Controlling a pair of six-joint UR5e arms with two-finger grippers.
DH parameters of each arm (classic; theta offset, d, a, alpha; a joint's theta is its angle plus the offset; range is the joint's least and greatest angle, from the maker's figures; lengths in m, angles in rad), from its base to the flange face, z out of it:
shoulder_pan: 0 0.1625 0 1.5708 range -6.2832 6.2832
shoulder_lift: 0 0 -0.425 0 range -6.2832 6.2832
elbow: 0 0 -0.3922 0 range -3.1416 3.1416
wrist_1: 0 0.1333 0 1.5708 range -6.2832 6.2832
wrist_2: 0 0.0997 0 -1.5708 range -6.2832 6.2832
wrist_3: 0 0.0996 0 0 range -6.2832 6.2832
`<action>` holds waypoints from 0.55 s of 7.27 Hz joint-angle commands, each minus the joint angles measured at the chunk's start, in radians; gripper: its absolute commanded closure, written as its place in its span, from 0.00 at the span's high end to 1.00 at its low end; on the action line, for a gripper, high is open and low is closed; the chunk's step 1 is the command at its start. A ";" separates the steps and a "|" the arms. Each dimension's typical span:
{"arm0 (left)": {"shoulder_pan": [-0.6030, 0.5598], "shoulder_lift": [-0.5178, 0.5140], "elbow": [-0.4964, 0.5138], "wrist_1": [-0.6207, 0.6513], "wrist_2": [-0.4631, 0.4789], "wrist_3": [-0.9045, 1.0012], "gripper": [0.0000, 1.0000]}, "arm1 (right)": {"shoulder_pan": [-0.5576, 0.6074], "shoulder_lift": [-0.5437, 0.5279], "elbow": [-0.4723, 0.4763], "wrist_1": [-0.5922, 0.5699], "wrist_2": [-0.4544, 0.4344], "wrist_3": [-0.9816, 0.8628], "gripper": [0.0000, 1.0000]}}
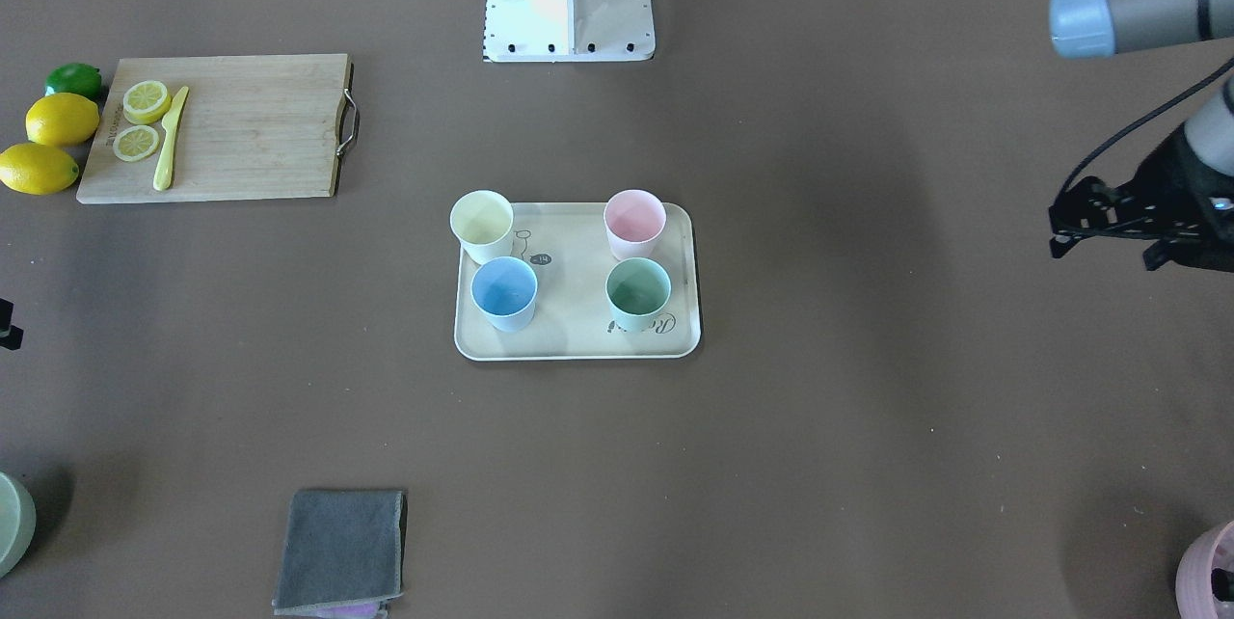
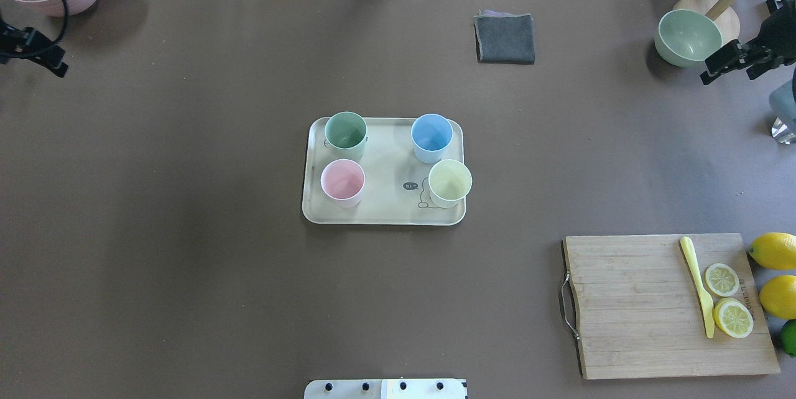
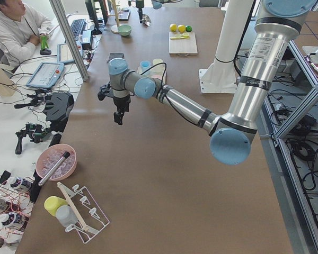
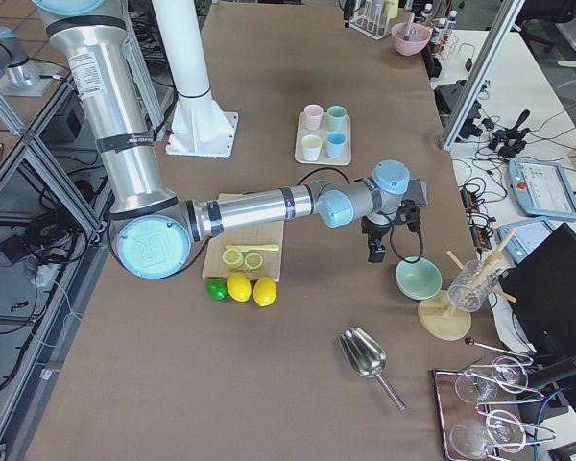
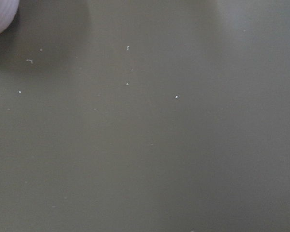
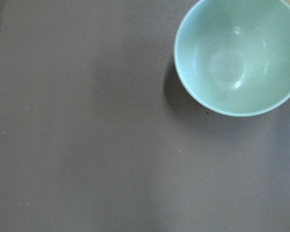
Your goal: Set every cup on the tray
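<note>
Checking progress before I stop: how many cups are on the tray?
4: green and blue on the far side of the tray, pink and yellow nearer the robot; yellow sits at the rim.

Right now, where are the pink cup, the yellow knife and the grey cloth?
pink cup [image 2: 342,179]: overhead view, inside its open mouth.
yellow knife [image 2: 698,286]: overhead view, middle of its length.
grey cloth [image 2: 505,38]: overhead view, centre of its top.

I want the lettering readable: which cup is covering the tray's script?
The sage green cup: the script peeks out at its base. The yellow cup and blue cup stand by the bear drawing; the pink cup stands on plain tray.
</note>
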 commanded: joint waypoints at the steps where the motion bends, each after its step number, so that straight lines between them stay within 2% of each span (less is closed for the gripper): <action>1: -0.072 0.088 -0.003 -0.001 -0.011 0.120 0.98 | 0.060 -0.072 -0.002 0.005 -0.001 -0.078 1.00; 4: -0.086 0.126 -0.012 -0.006 -0.028 0.117 0.98 | 0.077 -0.091 0.001 0.008 -0.001 -0.112 1.00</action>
